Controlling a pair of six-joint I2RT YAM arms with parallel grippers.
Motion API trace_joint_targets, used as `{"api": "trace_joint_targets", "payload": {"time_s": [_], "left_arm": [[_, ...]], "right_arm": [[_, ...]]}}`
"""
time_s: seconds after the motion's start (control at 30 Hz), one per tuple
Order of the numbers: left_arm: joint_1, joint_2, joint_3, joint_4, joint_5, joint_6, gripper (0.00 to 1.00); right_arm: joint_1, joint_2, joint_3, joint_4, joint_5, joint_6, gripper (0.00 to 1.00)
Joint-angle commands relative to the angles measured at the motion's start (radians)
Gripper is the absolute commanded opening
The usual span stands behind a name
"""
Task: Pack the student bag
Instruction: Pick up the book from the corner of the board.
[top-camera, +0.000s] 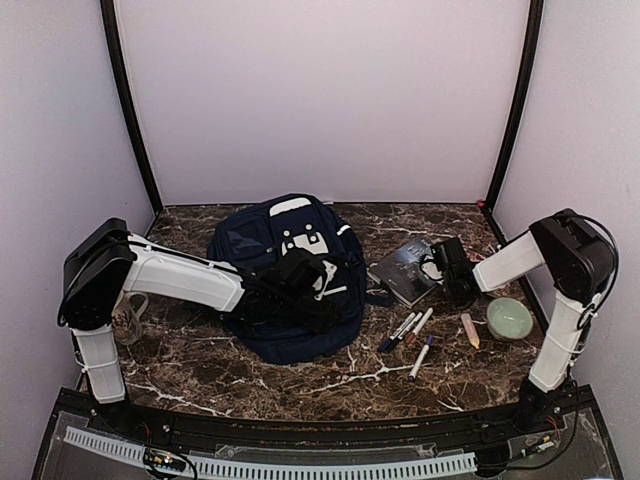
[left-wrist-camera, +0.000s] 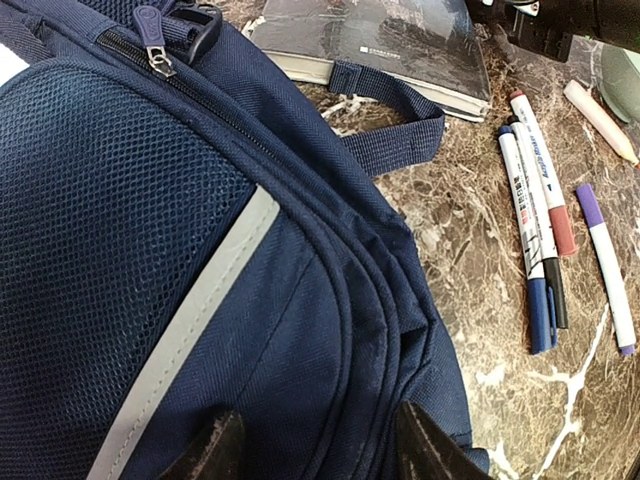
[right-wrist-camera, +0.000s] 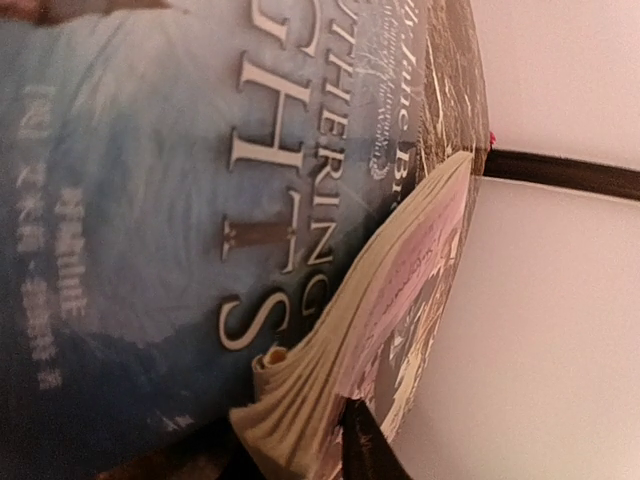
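The student bag (top-camera: 262, 240), navy with a pale stripe, lies flat in the middle of the table. My left gripper (top-camera: 300, 275) sits on top of it. In the left wrist view its fingers (left-wrist-camera: 215, 452) stand either side of a thick ridge of the bag (left-wrist-camera: 300, 300) and its piped seams, gripping that fabric. The bag's zipper (left-wrist-camera: 152, 50) is closed. A grey-blue book (top-camera: 400, 270) lies to the right of the bag. My right gripper (top-camera: 442, 265) is shut on another, soft-paged book, and the pages curl against the dark finger (right-wrist-camera: 365, 445).
Three markers (top-camera: 408, 328), a purple-capped pen (top-camera: 421, 356) and a pink crayon (top-camera: 470, 330) lie in front of the book. A green bowl (top-camera: 510, 318) sits at the right edge and a mug (top-camera: 130, 315) by the left arm. A bag strap loop (left-wrist-camera: 400, 130) reaches toward the book.
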Motion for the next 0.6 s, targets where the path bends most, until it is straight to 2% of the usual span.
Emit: {"api": "trace_joint_targets", "payload": {"time_s": [0.0,0.13,0.3,0.47,0.57], "left_arm": [[0.009,-0.058,-0.011,-0.073,-0.045,0.012,0.53],[0.009,-0.069,-0.009,-0.070,-0.046,0.013,0.53],[0.009,-0.069,0.021,-0.078,-0.030,-0.007,0.53],[0.010,-0.100,0.081,-0.145,-0.020,-0.057,0.55],[0.036,-0.137,0.106,-0.174,0.062,-0.120,0.57]], "right_arm": [[-0.005,-0.077,0.052,-0.154,-0.020,0.014,0.16],[-0.003,-0.154,0.134,-0.298,-0.025,0.039,0.10],[0.013,-0.249,0.265,-0.435,-0.107,0.067,0.00],[0.084,-0.335,0.374,-0.520,-0.204,0.050,0.00],[0.143,-0.370,0.457,-0.584,-0.287,0.054,0.00]]}}
